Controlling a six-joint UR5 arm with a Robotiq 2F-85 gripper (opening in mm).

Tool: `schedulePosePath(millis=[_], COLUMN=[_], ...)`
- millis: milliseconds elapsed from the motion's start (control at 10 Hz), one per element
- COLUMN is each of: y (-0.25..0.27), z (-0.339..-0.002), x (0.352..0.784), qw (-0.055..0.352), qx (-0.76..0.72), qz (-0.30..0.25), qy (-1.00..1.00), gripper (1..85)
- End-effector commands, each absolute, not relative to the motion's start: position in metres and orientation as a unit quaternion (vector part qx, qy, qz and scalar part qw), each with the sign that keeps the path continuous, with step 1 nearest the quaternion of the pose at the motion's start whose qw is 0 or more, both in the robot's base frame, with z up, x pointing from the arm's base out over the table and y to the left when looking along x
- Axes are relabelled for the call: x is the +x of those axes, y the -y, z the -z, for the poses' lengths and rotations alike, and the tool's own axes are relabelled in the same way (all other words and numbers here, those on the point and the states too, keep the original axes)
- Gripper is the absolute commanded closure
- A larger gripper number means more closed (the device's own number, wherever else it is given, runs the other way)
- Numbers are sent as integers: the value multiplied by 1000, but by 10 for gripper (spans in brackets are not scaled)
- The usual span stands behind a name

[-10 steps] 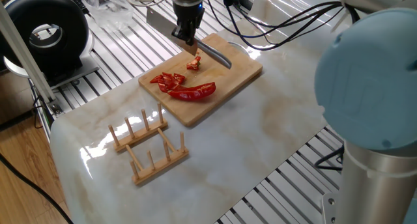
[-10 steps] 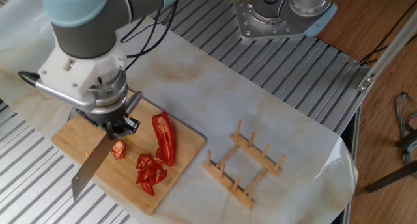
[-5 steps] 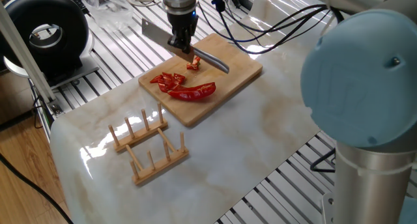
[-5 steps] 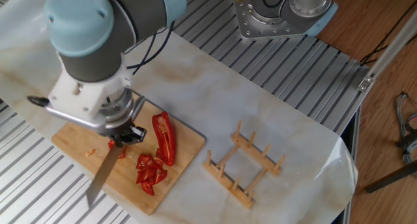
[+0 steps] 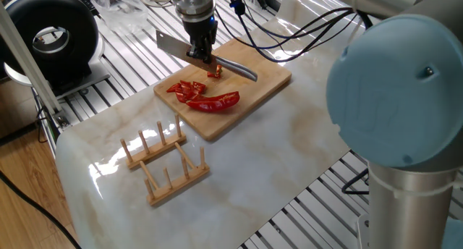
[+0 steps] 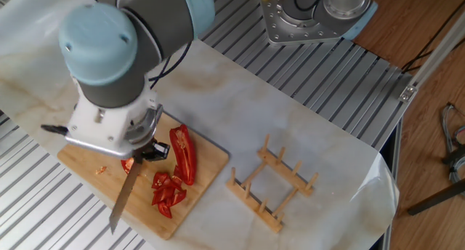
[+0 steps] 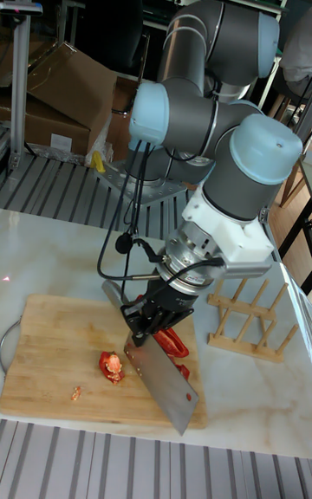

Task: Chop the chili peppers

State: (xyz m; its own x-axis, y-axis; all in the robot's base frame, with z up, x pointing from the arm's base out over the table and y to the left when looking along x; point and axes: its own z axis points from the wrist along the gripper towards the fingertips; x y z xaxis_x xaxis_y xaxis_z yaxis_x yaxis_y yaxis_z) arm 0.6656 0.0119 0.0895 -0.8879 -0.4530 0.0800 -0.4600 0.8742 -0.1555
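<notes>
My arm reaches down over the cutting board [image 5: 253,79] with the wrist pointing straight at it, my fingers [image 5: 200,52] clamped on the blade of a knife [image 6: 128,193] near its handle, and the blade slants across the board. The chili peppers [image 5: 206,95] lie on the board: a long red half and a heap of cut pieces just beside the blade, and one small chunk [image 7: 111,366] on its other side.
</notes>
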Motion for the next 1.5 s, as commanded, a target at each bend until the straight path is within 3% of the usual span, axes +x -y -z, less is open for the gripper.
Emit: schedulePosePath(millis=[0,200,500,900,1400], y=[-12,-7,-16,-6,4], z=[-87,-88,-82,-81,-75], x=[668,673,664,642,647], qw=[25,19,18,45,37], qx=[278,292,289,280,271], qz=[-93,-102,-61,-37,-38], qy=[956,951,955,958,961], gripper=[843,843,843,843,843])
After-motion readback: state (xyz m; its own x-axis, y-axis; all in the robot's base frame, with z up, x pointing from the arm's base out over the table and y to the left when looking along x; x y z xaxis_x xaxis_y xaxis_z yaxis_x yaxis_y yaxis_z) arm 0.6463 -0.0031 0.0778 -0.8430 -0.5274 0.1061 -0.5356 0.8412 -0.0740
